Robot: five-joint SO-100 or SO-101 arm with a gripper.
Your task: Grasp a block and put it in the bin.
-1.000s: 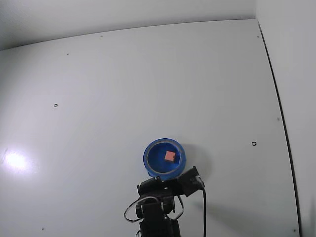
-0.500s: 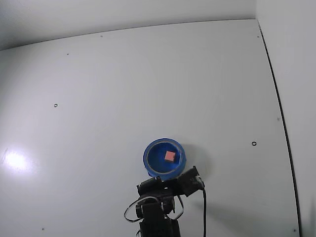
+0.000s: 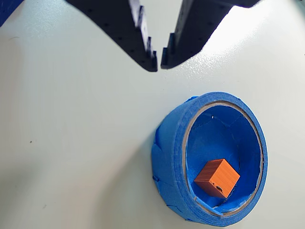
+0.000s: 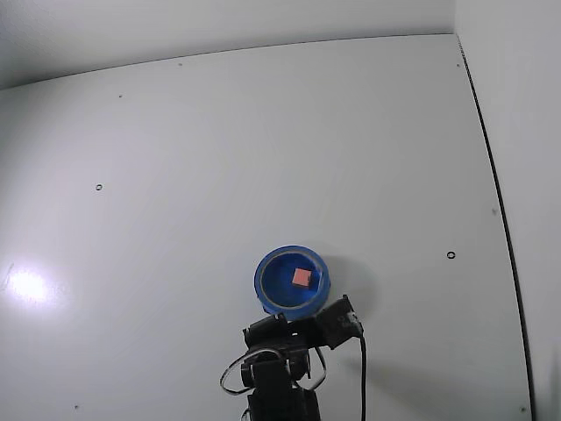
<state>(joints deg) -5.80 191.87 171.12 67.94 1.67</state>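
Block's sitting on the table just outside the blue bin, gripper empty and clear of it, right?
Not quite. The block is inside the bin, resting on its floor, not on the table outside it; the wrist view shows this plainly and the fixed view agrees. The rest holds: the gripper is empty and clear of the bin, its fingertips nearly together.

Bin (image 3: 169, 162): round, bright blue, thick-rimmed, upright. Block (image 3: 217, 178): small orange-pink cube resting inside the bin on its floor, tilted askew, nearer one wall than the centre in the wrist view.
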